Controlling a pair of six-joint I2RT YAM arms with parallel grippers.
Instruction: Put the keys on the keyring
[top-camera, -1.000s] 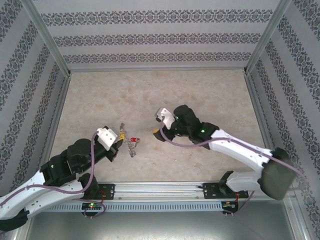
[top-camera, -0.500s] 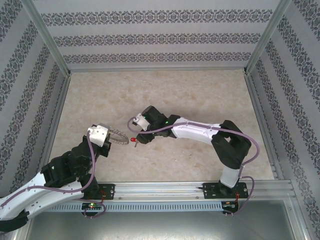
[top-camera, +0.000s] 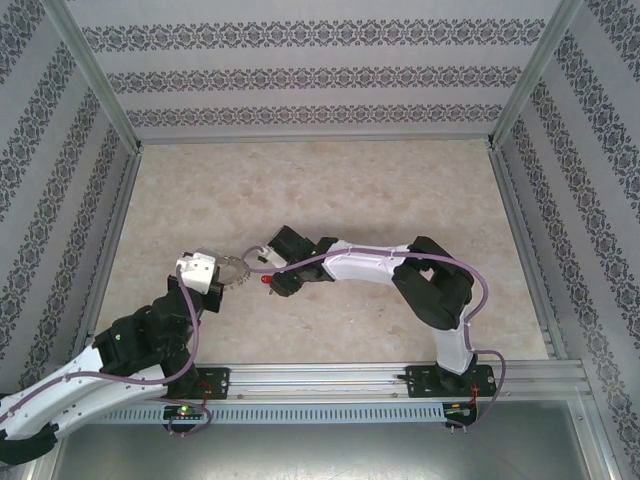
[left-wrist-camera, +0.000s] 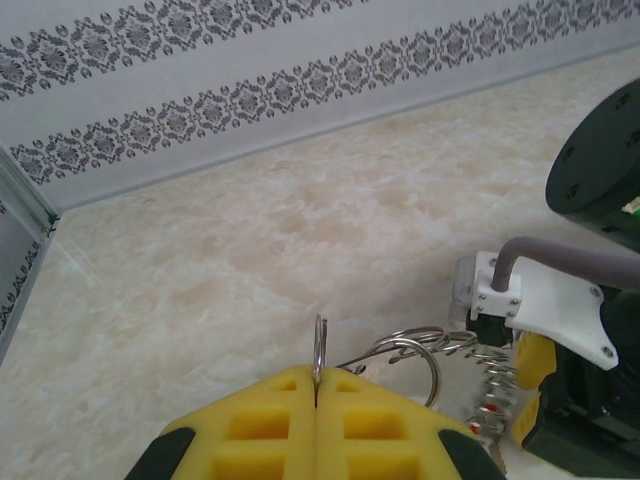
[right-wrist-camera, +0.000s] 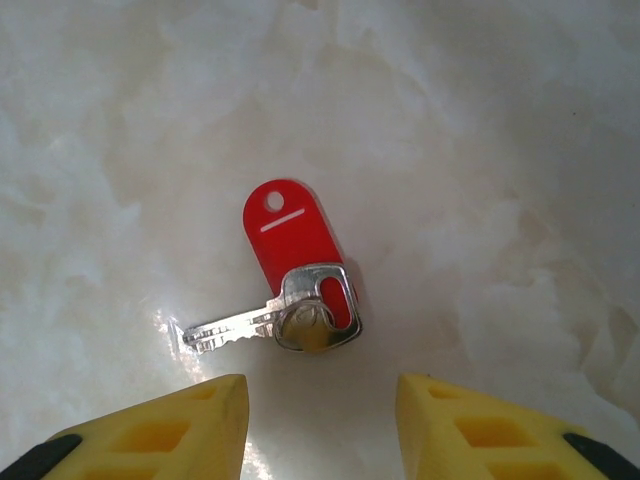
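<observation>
Left end effector (left-wrist-camera: 316, 402) clamps the keyring (left-wrist-camera: 319, 350); right end effector (right-wrist-camera: 320, 395) hovers partly open over the key (right-wrist-camera: 290, 240).

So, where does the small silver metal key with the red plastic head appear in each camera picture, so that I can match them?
Top external: the red-headed silver key lies left of centre, at the right gripper's tip.
Left wrist: probably low right, a tiny red spot behind the thin silvery keyring; too small to be sure.
Right wrist: mid-picture, lying flat.
Shared landmark: the open right gripper, with yellow fingers, next to the key.
</observation>
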